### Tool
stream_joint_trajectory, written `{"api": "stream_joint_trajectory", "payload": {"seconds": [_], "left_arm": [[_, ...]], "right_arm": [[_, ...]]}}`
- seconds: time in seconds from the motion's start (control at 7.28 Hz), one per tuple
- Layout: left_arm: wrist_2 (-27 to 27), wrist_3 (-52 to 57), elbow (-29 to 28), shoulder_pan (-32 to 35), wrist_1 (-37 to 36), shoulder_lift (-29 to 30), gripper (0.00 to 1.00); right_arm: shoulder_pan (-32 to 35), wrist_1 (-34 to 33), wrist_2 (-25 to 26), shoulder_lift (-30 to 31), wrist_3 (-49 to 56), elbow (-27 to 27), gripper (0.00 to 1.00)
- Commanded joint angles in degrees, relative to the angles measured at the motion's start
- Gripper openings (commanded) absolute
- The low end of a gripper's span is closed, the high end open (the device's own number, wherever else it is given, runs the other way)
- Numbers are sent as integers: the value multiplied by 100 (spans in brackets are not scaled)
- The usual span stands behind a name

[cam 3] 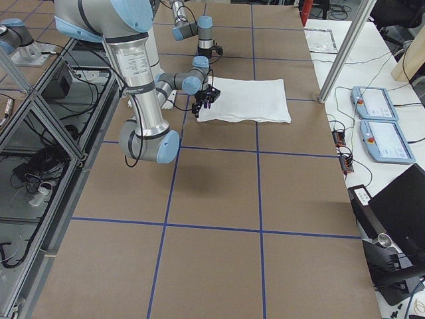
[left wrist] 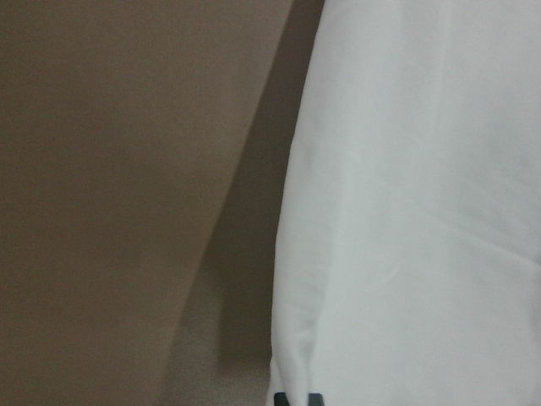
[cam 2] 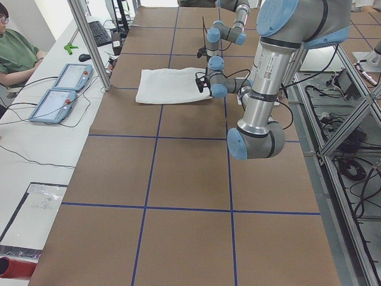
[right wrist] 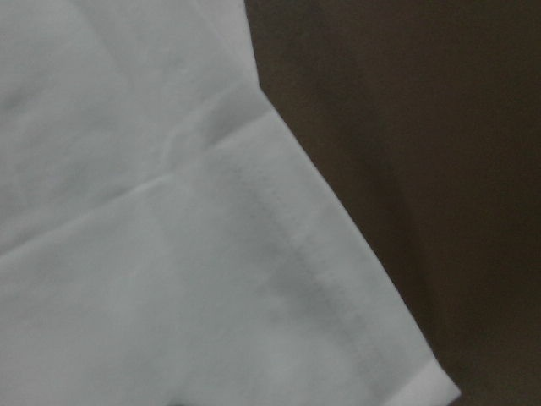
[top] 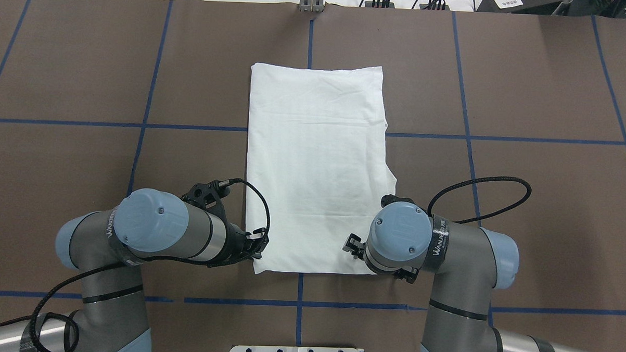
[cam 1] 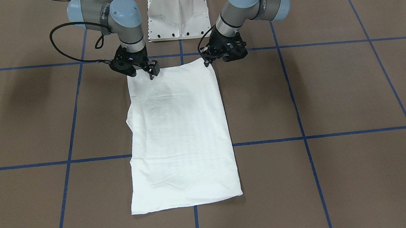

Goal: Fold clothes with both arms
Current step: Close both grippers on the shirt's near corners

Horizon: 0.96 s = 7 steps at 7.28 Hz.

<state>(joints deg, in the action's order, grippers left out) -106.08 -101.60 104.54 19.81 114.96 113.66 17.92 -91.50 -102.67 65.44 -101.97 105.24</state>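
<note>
The white shirt [cam 1: 181, 137] [top: 316, 160] lies flat on the brown table, folded into a long rectangle, and no text or collar shows. My left gripper [cam 1: 208, 60] [top: 256, 243] sits low at the shirt's near left corner. In the left wrist view two dark fingertips [left wrist: 292, 397] meet the cloth edge [left wrist: 414, 211], so it looks shut on that corner. Over the other near corner my right gripper [cam 1: 142, 72] [top: 353, 246] stands with its fingers spread, open. The right wrist view shows the hemmed corner [right wrist: 169, 254] and the brown table beside it.
The white pedestal base [cam 1: 177, 15] stands just behind the two grippers. Blue tape lines [top: 309, 40] grid the table. In the exterior left view a seated person [cam 2: 18, 47] and two control pendants [cam 2: 59, 89] are on a side bench beyond the table's far edge.
</note>
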Motion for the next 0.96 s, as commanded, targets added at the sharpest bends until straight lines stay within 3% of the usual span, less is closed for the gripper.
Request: {"api": "stream_joint_trajectory", "payload": {"seconds": [0.0, 0.27, 0.69, 0.82], "left_arm": [[0, 0, -3, -3, 0, 7, 0], [0, 0, -12, -3, 0, 7, 0], [9, 0, -3, -3, 0, 7, 0], [9, 0, -3, -3, 0, 7, 0]], "right_arm": [[-43, 1, 19, 13, -7, -4, 100], [-51, 1, 27, 13, 2, -21, 97], [-51, 1, 19, -13, -7, -12, 52], [-51, 1, 19, -22, -7, -4, 46]]}}
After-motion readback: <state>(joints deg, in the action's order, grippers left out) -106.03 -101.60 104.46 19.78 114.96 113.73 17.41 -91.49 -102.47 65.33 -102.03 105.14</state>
